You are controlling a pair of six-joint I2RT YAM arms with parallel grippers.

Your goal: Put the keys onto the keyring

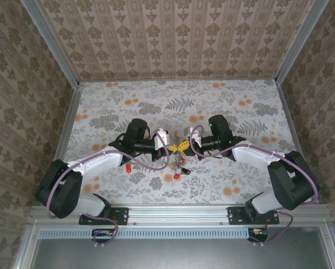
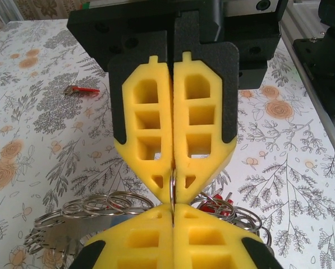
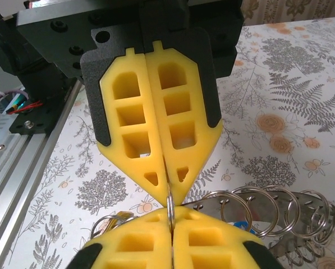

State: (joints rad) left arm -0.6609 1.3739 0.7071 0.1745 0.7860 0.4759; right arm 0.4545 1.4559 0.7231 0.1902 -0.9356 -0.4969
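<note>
Both tools pinch the keyring [image 3: 170, 204]; some keys seem threaded already
The left tool [image 2: 171, 180] and right tool [image 3: 167, 190] meet tip to tip, pressed together on its thin edge; a red key [image 2: 80, 89] lies apart on the counter [image 2: 32, 140]

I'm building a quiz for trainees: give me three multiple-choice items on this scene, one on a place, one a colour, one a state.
1. The lone red key lies: A on a plate; B on the table; C in a cup.
2. The fingers of the left tool are: A yellow; B green; C white.
3. The left tool is: A wide open; B shut on a thin metal ring; C shut on a pen.
Answers: B, it rests on the flowered table; A, both are plainly yellow; B, the ring sits pinched between closed fingers.
</note>
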